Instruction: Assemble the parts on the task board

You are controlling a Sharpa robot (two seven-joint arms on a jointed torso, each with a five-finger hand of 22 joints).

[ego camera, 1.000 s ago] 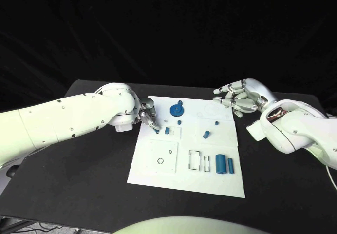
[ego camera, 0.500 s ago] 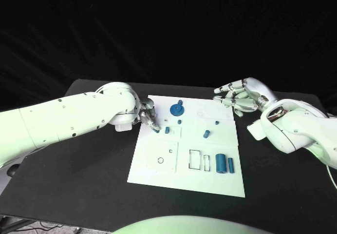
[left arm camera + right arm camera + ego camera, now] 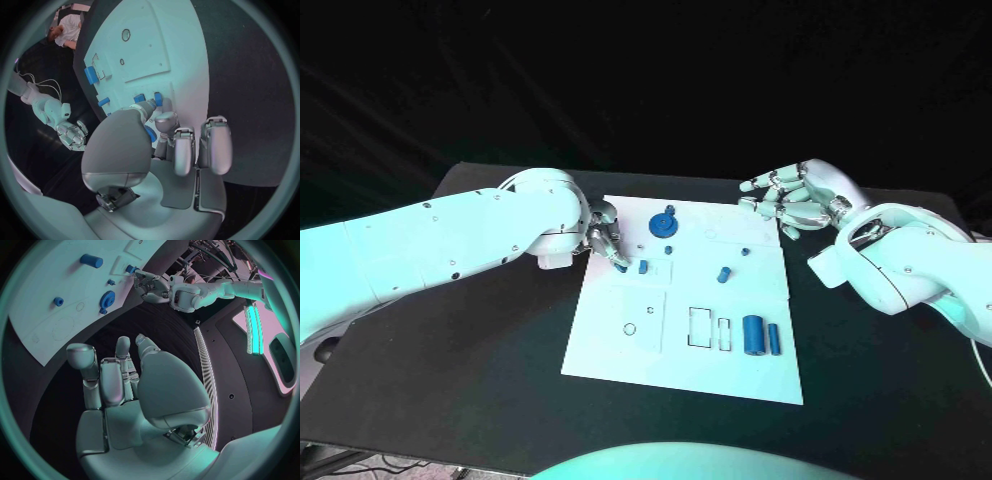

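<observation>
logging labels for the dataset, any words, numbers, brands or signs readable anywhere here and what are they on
None can be read.
Task board: only black outlines, rectangles and small circles, no letters or digits.
Blue parts, such as the gear and the cylinder: no markings visible.
Left hand and right hand: no brand or label legible.

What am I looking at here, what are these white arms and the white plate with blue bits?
It is a two-armed robot at a black table. One picture looks down from its head; the two round ones come from cameras at its wrists. The white plate is a task board with small blue parts: a gear, a cylinder, a few pegs. The left hand pinches a small blue part at the board's edge. The right hand hovers beyond the board's far corner, fingers apart, holding nothing.
</observation>
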